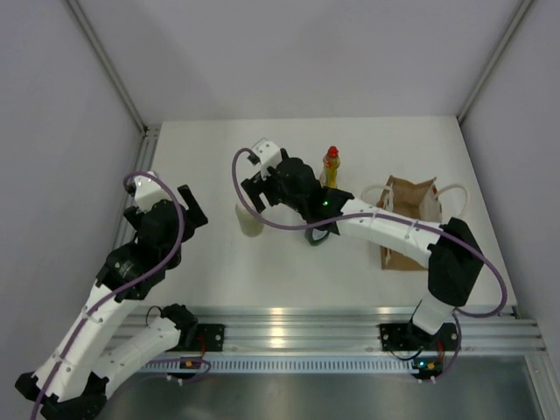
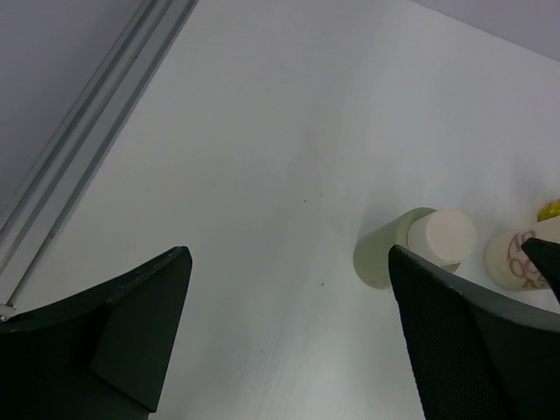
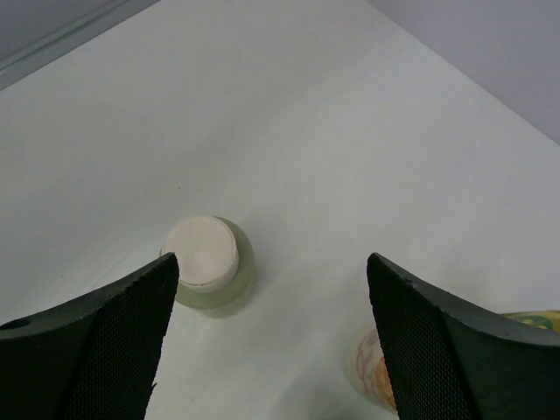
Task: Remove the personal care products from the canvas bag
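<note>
The brown canvas bag [image 1: 409,226] with white handles stands at the right, beside my right arm. The slim yellow red-capped bottle [image 1: 331,166] stands at the back centre. The plain cream white-capped bottle [image 1: 249,220] stands left of centre; it also shows in the left wrist view [image 2: 433,242] and the right wrist view [image 3: 206,255]. My right gripper [image 1: 262,194] [image 3: 271,341] is open and empty above the table, the cream bottle close to its left finger. A cream bottle with reddish print [image 3: 372,372] [image 2: 512,258] is partly hidden by fingers. My left gripper [image 1: 191,210] [image 2: 289,341] is open and empty.
A dark round thing [image 1: 318,235] lies half hidden under my right forearm; I cannot tell what it is. An aluminium rail [image 1: 131,192] runs along the table's left edge, and grey walls enclose the back and sides.
</note>
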